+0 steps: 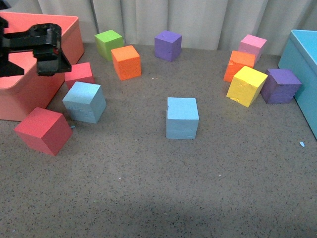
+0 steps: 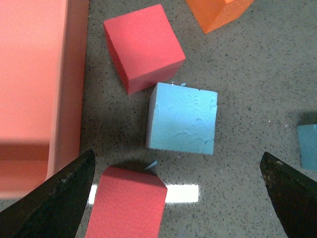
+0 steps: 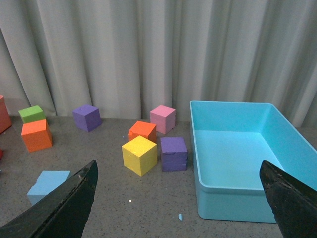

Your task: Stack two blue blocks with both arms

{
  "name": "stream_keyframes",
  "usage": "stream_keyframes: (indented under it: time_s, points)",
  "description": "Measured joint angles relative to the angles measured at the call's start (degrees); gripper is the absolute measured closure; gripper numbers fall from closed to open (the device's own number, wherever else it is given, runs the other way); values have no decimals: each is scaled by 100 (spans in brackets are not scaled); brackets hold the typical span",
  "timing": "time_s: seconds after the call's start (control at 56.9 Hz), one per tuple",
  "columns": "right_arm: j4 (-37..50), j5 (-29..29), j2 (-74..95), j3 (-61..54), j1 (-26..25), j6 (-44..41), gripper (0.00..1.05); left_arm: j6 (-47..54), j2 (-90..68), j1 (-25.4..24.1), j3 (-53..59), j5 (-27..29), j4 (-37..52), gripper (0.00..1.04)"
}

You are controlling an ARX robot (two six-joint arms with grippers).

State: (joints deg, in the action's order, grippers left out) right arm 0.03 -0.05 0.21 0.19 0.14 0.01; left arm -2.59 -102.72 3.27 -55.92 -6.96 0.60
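One blue block [image 2: 182,119] under the spread left gripper [image 2: 177,158]; untouched

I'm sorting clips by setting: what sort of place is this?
Likely a robot lab test area: coloured foam cubes scattered on a speckled grey table top, a teal bin, and a plain curtain as backdrop.

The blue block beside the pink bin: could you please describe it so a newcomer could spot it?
Find the large salmon-pink bin at the left edge of the table. By its right corner sit a far red cube and a near red cube, with the blue block between them. Unlike the other blue block, alone mid-table, it has red neighbours on two sides.
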Motion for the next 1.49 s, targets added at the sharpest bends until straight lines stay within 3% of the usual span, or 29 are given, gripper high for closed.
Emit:
stream_keyframes:
  time_s: [0.281,0.668,0.915,1.003,1.284,1.495]
  points:
    - [0,0,0,0,0,0,9,223,-1283,271,-1279,382,-785,7]
    - [0,0,0,0,0,0,9,-66,-2361,468,-2365,391,-1655,7]
    - [0,0,0,0,0,0,9,-157,-2712,516,-2608,627,-1875,43]
    - [0,0,0,0,0,0,9,-186,-2712,538,-2658,590,-1919,50]
    - [0,0,0,0,0,0,9,-450,-2332,750,-2461,470,-1945,57]
    - [0,0,0,0,0,0,9,-1246,-1547,1414,-2463,750,-2210,58]
